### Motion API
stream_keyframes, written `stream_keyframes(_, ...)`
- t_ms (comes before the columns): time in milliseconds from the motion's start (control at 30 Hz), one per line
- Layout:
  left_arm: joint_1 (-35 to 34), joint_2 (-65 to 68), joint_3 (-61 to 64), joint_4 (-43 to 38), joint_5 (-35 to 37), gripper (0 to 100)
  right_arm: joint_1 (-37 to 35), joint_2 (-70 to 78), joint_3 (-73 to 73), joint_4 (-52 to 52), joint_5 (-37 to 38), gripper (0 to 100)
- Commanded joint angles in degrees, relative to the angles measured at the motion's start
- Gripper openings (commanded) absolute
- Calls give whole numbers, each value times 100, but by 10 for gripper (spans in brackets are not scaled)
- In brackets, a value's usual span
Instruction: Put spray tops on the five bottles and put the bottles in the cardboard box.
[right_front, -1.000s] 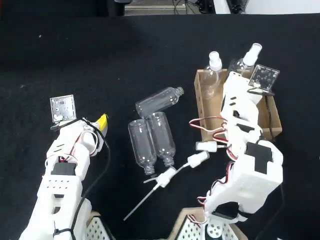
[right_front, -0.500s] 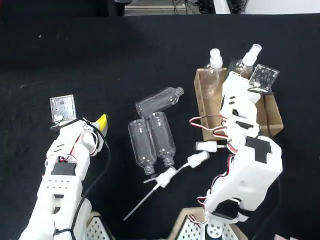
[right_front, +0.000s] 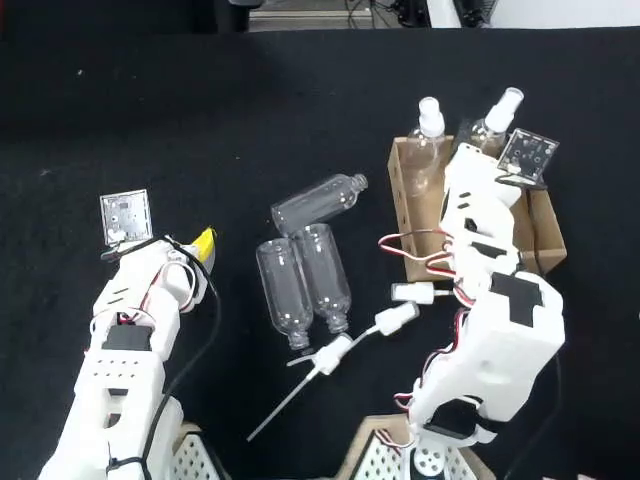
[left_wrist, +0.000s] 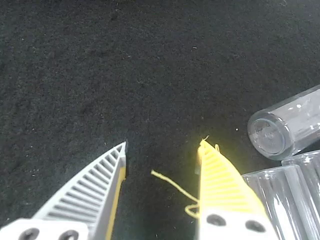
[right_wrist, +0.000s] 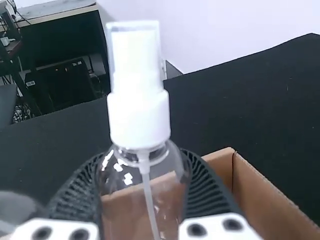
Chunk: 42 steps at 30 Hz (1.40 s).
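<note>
My right gripper (right_front: 482, 140) is shut on a clear bottle (right_wrist: 150, 165) with a white spray top (right_wrist: 137, 90), held upright over the far end of the cardboard box (right_front: 545, 235). Beside it, a second capped bottle (right_front: 428, 135) stands in the box. On the black table lie three uncapped bottles (right_front: 320, 200) (right_front: 283, 290) (right_front: 326, 272), with three loose spray tops (right_front: 414, 292) (right_front: 395, 318) (right_front: 330, 355) beside them. My left gripper (right_front: 203, 243) rests open at the left, apart from the bottles; in the left wrist view its tips (left_wrist: 162, 145) hold nothing.
One loose spray top's long thin tube (right_front: 280, 405) stretches toward the table's front edge. The right arm (right_front: 490, 250) covers much of the box. Open black tabletop lies between the left gripper and the lying bottles, and across the far left.
The right arm's lower part has barely moved, while the held bottle stays over the box. The left arm has not moved.
</note>
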<state>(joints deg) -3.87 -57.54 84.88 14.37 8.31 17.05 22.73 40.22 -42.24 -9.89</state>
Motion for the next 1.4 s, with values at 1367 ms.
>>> stream_keyframes(1367,-13,-79,-66,-114,53,213,-132,-418,312,-114,246,200)
